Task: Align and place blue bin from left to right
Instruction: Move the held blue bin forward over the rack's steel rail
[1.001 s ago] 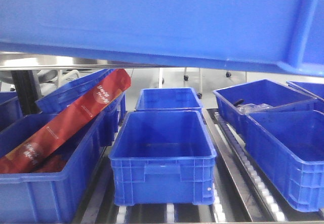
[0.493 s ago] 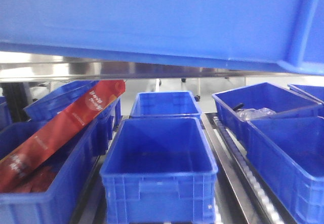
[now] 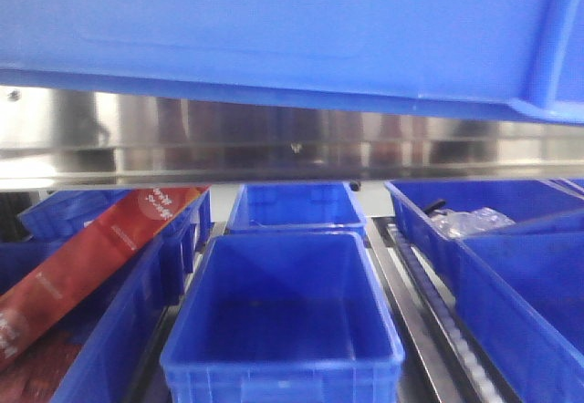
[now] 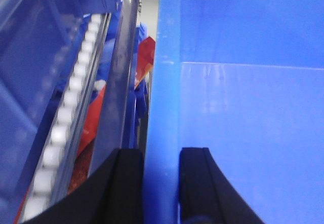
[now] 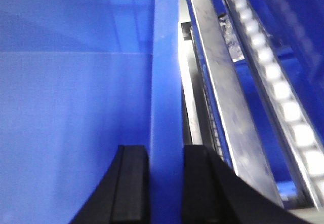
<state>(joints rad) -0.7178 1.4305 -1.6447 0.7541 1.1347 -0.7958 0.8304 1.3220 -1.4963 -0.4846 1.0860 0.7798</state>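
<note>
The blue bin (image 3: 274, 29) fills the whole top of the front view. It is carried in the air with its underside above a steel crossbeam (image 3: 292, 152) and clear of everything below, so it rests on nothing yet. Under the beam, rows of smaller, darker bins (image 3: 283, 321) sit on the rack lanes: an empty one in the middle, one on the right holding clear plastic wrapping (image 3: 465, 222), and one on the left with a long red package (image 3: 91, 257) leaning across it. White roller tracks (image 4: 66, 127) run beside the lanes in both wrist views. The left gripper (image 4: 161, 155) is clamped on the bin's left wall, one black finger on each face, and the right gripper (image 5: 165, 150) pinches the right wall the same way. As a judgement, the lift and carry are under way, while lowering the bin into its slot, squaring it with the row and letting go all remain to be done.
</note>
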